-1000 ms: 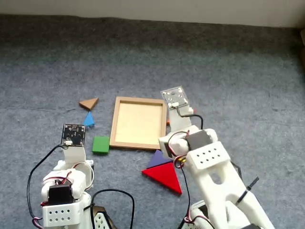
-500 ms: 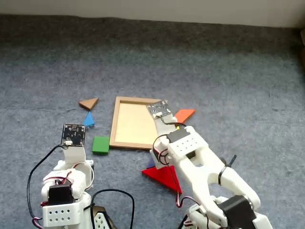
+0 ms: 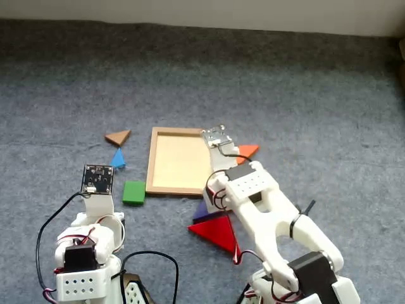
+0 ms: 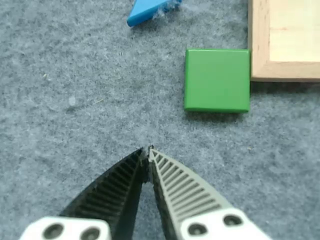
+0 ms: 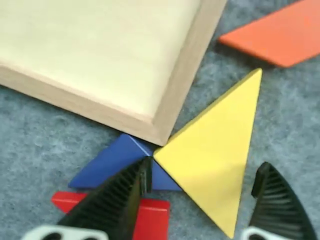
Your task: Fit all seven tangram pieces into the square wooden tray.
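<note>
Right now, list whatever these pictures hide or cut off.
- Yellow triangle: high view, covered by the right arm.
- Orange parallelogram: high view, partly behind that arm; right wrist view, cut by the frame edge.
- Red triangle: right wrist view, mostly behind the right gripper and past the edge.
- Light blue triangle: left wrist view, cut by the edge.
</note>
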Controlling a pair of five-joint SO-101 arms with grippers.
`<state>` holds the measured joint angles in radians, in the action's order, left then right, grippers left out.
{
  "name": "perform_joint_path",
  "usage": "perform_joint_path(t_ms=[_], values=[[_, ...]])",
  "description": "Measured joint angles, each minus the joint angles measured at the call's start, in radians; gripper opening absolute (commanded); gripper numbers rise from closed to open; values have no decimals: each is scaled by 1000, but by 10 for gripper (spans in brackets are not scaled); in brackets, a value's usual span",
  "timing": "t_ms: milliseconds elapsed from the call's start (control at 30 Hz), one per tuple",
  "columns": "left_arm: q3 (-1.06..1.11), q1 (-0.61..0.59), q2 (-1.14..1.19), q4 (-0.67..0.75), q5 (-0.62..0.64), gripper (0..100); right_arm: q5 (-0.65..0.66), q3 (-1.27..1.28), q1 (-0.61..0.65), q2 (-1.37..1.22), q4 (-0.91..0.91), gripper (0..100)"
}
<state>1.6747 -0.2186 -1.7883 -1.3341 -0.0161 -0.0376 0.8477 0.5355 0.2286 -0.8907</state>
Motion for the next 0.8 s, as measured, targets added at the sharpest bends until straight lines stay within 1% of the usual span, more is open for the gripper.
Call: perform_joint_path(t_ms=[567, 733, 800], values=[[0, 0, 0, 0, 0, 24, 0, -26, -12, -14, 5, 319], [0, 0, 0, 0, 0, 24, 28, -28, -14, -14, 5, 319], [0, 0, 0, 0, 0, 24, 34, -28, -35, -14, 5, 319]])
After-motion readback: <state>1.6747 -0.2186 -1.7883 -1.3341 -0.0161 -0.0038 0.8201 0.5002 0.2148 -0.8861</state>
